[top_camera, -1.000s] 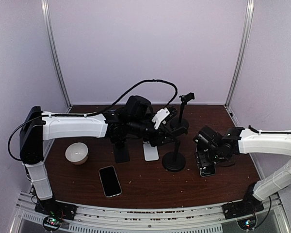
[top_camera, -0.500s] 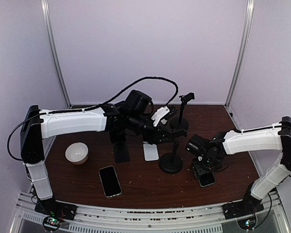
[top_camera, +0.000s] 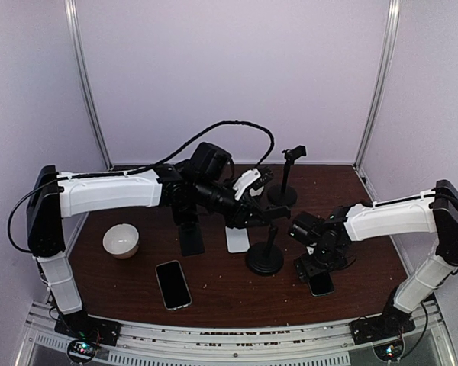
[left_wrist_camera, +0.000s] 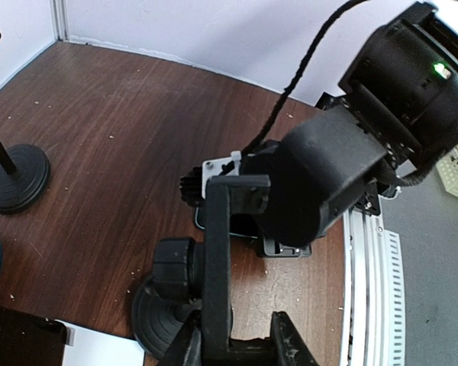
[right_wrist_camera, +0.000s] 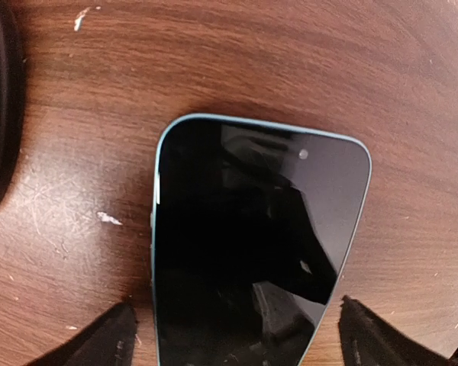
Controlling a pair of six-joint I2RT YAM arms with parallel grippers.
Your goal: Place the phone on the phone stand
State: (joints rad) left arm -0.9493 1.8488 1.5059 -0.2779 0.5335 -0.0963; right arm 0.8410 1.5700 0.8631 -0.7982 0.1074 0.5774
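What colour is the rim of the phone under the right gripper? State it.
The phone has a light blue rim; clearest in the right wrist view.

**A:** What's on the L wrist cam?

**B:** I've got my left gripper [left_wrist_camera: 240,345] at the bottom edge, one finger each side of the phone stand [left_wrist_camera: 217,259], both pressed vs. its upright bar. The stand's round base [left_wrist_camera: 156,324] sits lower left on the wood table [left_wrist_camera: 99,114].

**A:** And behind it?

**B:** The right arm [left_wrist_camera: 328,175], big and black, is just past the bar, w/ a green light [left_wrist_camera: 442,70] lit. A dark flat slab [left_wrist_camera: 284,248] pokes out under it; I can't tell what it is. A cable [left_wrist_camera: 305,69] arcs up over it.

**A:** Left side?

**B:** I see a second stand [left_wrist_camera: 15,179], w/ a round base and thin pole, well apart from mine. There's a white wall [left_wrist_camera: 214,30] at the back and a metal rail [left_wrist_camera: 362,267] along the table's right edge.
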